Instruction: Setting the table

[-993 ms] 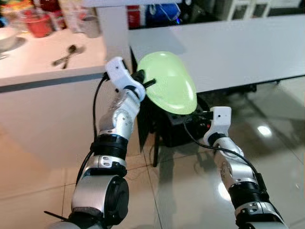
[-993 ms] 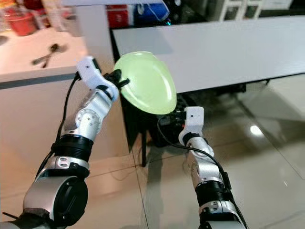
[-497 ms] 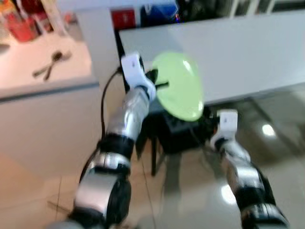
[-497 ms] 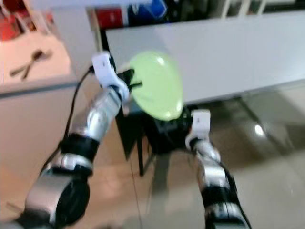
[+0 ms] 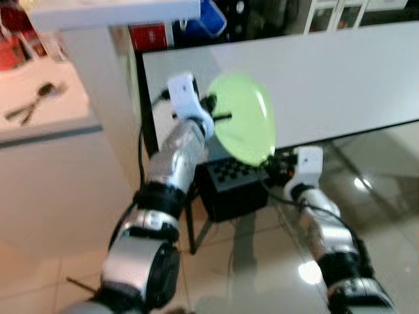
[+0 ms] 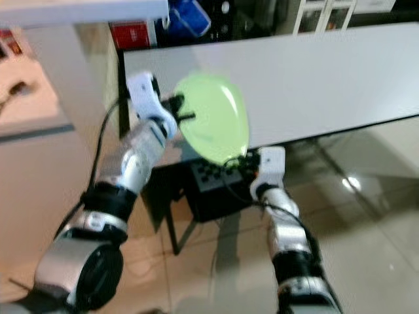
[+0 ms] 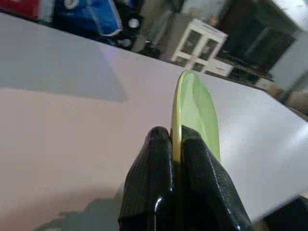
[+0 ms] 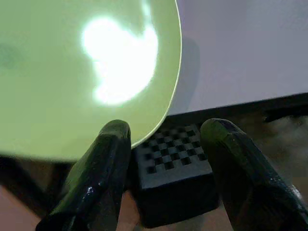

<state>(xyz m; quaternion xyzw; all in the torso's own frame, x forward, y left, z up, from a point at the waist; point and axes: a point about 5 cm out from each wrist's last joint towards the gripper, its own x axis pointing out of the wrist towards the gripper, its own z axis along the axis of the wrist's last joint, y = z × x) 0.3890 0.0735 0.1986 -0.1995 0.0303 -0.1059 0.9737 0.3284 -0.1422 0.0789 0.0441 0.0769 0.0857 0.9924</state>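
home dining area, long white table [image 5: 340,78], tiled floor [image 5: 52,261], white cabinet [image 7: 202,45]

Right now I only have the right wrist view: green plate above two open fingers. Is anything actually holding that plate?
Observer: Yes. The left gripper is shut on the green plate, pinching its rim edge-on.
Operator: Where is it relative to the table?
Observer: In the air in front of the white table, near its front edge, tilted steeply, not resting on it.
Operator: And my right gripper?
Observer: The right gripper sits just below the plate's lower edge, open, above a black checkered box on the floor.
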